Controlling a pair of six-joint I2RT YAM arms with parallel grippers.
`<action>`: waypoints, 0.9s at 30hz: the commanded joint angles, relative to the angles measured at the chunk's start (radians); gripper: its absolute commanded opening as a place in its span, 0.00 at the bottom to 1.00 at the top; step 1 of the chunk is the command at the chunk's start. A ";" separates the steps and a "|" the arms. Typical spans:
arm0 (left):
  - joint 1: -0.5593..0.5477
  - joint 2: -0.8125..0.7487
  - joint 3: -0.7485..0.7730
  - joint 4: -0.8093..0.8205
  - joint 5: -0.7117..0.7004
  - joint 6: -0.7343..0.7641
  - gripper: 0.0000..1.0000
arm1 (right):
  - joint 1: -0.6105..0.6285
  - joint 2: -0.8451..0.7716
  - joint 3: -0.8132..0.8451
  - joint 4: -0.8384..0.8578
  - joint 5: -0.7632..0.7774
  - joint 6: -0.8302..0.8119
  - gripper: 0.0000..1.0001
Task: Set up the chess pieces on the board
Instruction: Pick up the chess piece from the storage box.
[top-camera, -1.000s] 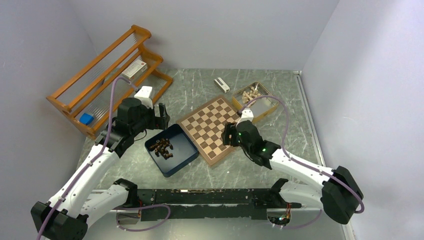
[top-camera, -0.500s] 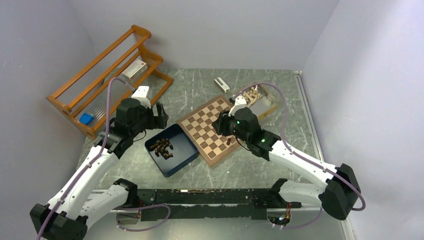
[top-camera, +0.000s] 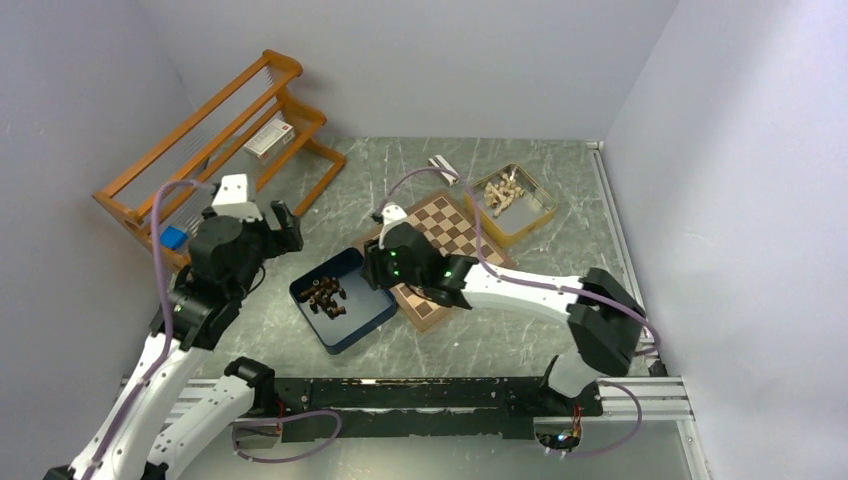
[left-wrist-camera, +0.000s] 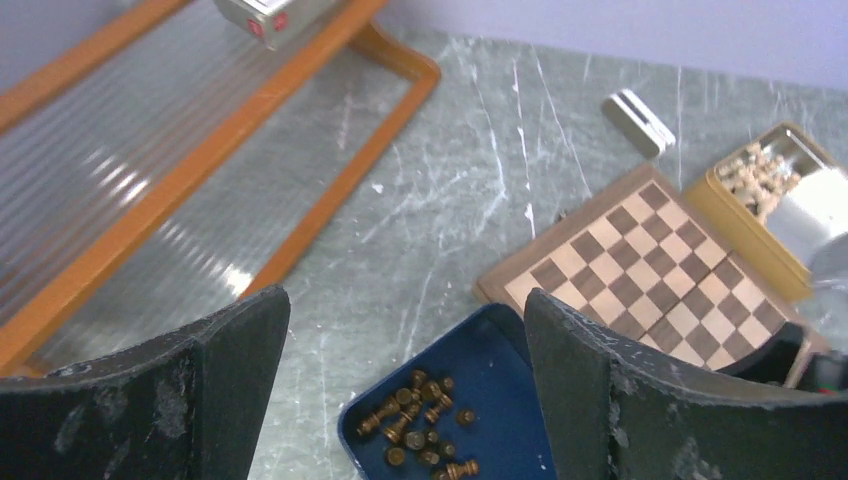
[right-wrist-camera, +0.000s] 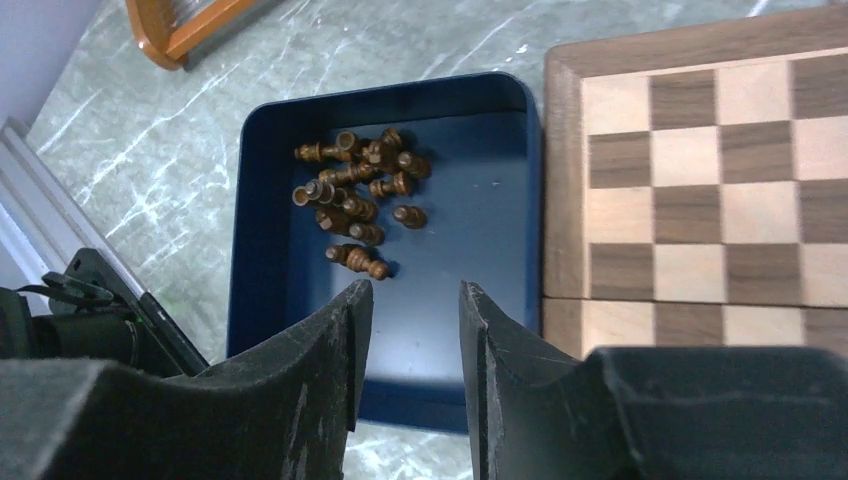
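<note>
Several dark brown chess pieces (top-camera: 325, 296) (left-wrist-camera: 420, 410) (right-wrist-camera: 355, 190) lie in a heap inside the dark blue box (top-camera: 352, 318) (left-wrist-camera: 500, 400) (right-wrist-camera: 460, 250). The board (top-camera: 440, 222) (left-wrist-camera: 650, 260) (right-wrist-camera: 700, 180) sits just right of the box, and the squares I can see are bare. My right arm covers its near part. My right gripper (top-camera: 372, 268) (right-wrist-camera: 415, 288) hovers over the box's right side, jaws partly open with nothing between them. My left gripper (top-camera: 280, 225) (left-wrist-camera: 402, 300) hangs wide open and empty, up and left of the box.
An orange wooden rack (top-camera: 220, 140) stands at the back left. A brass tin of pale beige pieces (top-camera: 510, 198) sits beyond the board's right corner. A small white object (top-camera: 443, 165) lies behind the board. Walls close in on three sides.
My right arm has swung left from the board's near edge to over the blue box, its jaws narrowing. My left arm has drawn back to the left, away from the box.
</note>
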 joint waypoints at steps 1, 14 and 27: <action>0.003 -0.079 -0.033 0.015 -0.133 -0.002 0.92 | 0.027 0.106 0.081 0.044 0.003 0.003 0.41; -0.029 -0.098 -0.024 -0.003 -0.188 0.000 0.93 | 0.074 0.389 0.272 0.020 -0.005 -0.017 0.39; -0.034 -0.108 -0.027 -0.001 -0.194 0.004 0.93 | 0.087 0.493 0.329 -0.020 0.010 -0.032 0.36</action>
